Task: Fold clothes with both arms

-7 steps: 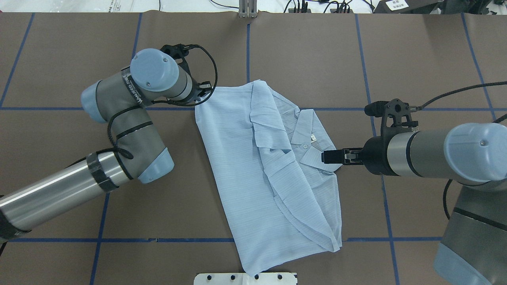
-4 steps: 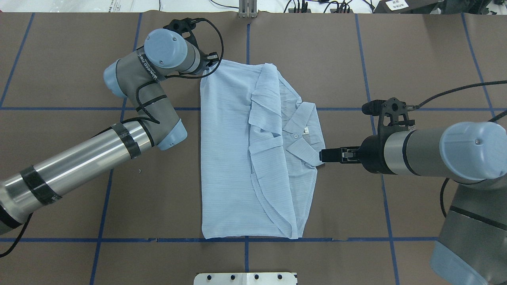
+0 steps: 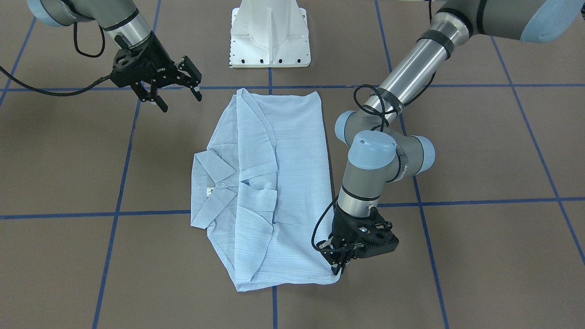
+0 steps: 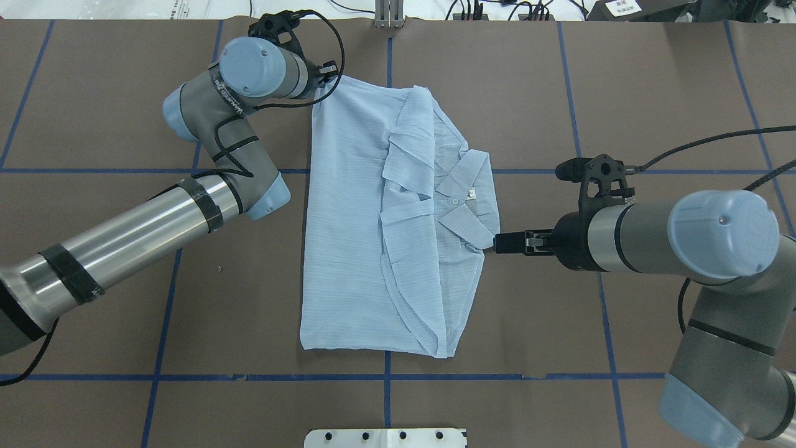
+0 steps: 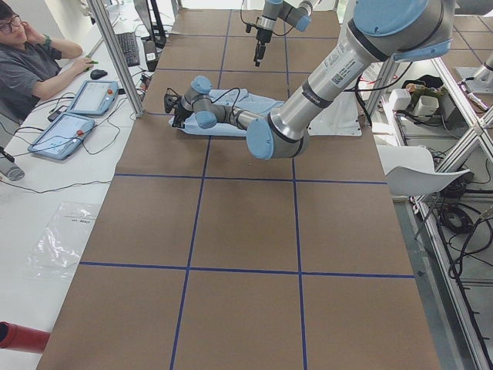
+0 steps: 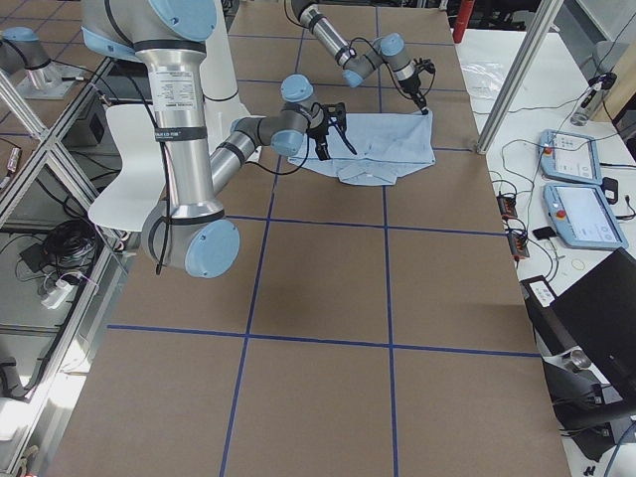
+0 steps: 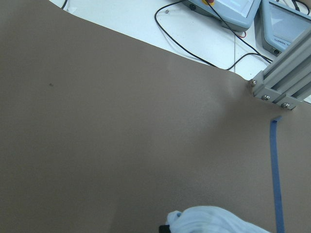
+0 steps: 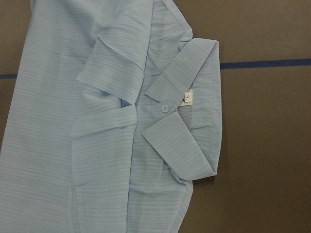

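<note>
Our right gripper (image 3: 182, 103) hangs with its fingers (image 3: 196, 87) spread wide, holding nothing; its body reads "OTIQ"; the shirt (image 4: 348, 249) lies folded flat on the table (image 4: 528, 93) off those fingertips, its collar (image 8: 180, 141) nearest them yet apart; the collar's white tag (image 8: 188, 97) shows a "3"; at the shirt's far corner, our left gripper (image 3: 339, 267) has its fingers closed on the cloth, pinching that corner.
</note>
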Controlling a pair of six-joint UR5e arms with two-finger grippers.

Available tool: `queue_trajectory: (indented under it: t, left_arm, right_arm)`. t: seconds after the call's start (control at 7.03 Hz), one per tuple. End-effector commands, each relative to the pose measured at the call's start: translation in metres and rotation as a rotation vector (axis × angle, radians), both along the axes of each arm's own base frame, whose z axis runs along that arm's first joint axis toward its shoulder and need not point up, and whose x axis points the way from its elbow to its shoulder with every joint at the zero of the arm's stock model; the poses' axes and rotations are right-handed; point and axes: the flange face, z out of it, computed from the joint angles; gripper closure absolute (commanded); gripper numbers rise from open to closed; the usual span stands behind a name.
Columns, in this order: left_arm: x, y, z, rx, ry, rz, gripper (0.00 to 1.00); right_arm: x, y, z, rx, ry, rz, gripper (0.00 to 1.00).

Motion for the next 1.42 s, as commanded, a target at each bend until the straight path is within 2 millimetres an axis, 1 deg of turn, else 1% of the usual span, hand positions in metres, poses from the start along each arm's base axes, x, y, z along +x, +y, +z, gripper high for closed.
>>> queue_trajectory:
  t: [0.0, 0.14, 0.28, 0.43, 0.57, 0.71, 0.85, 1.0, 1.14, 1.28]
  left_arm:
    - [-0.053, -0.024, 0.002, 0.007, 0.01, -0.05, 0.0]
    - [-0.09, -0.019, 0.028, 0.003, 0.009, 0.03, 0.0]
    - [-0.125, -0.007, 0.055, 0.002, 0.012, 0.087, 0.0]
    - [-0.153, 0.007, 0.072, 0.025, -0.019, 0.093, 0.0]
    - [-0.178, 0.027, 0.073, 0.051, -0.073, 0.118, 0.0]
    - [-0.196, 0.055, 0.07, 0.042, -0.085, 0.153, 0.0]
    - [-0.203, 0.066, 0.075, 0.034, -0.084, 0.166, 0.0]
    - [-0.204, 0.068, 0.077, 0.031, -0.084, 0.165, 0.0]
    - [-0.204, 0.068, 0.079, 0.028, -0.084, 0.167, 0.0]
    - [-0.203, 0.069, 0.079, 0.028, -0.084, 0.168, 0.0]
  right_arm:
    - [-0.031, -0.017, -0.012, -0.001, 0.016, -0.007, 0.0]
    - [-0.053, -0.027, -0.026, -0.018, 0.051, -0.012, 0.0]
    - [-0.074, -0.036, -0.043, -0.015, 0.087, -0.012, 0.0]
    - [-0.103, -0.034, -0.051, 0.022, 0.123, -0.005, 0.0]
    - [-0.136, -0.018, -0.05, 0.061, 0.161, 0.009, 0.0]
    - [-0.153, -0.001, -0.05, 0.118, 0.22, 0.012, 0.0]
    - [-0.171, 0.014, -0.064, 0.197, 0.293, -0.014, 0.0]
    - [-0.193, 0.017, -0.075, 0.266, 0.352, -0.032, 0.0]
    - [-0.223, 0.009, -0.081, 0.295, 0.395, -0.025, 0.0]
    - [-0.243, 0.007, -0.084, 0.35, 0.442, -0.036, 0.0]
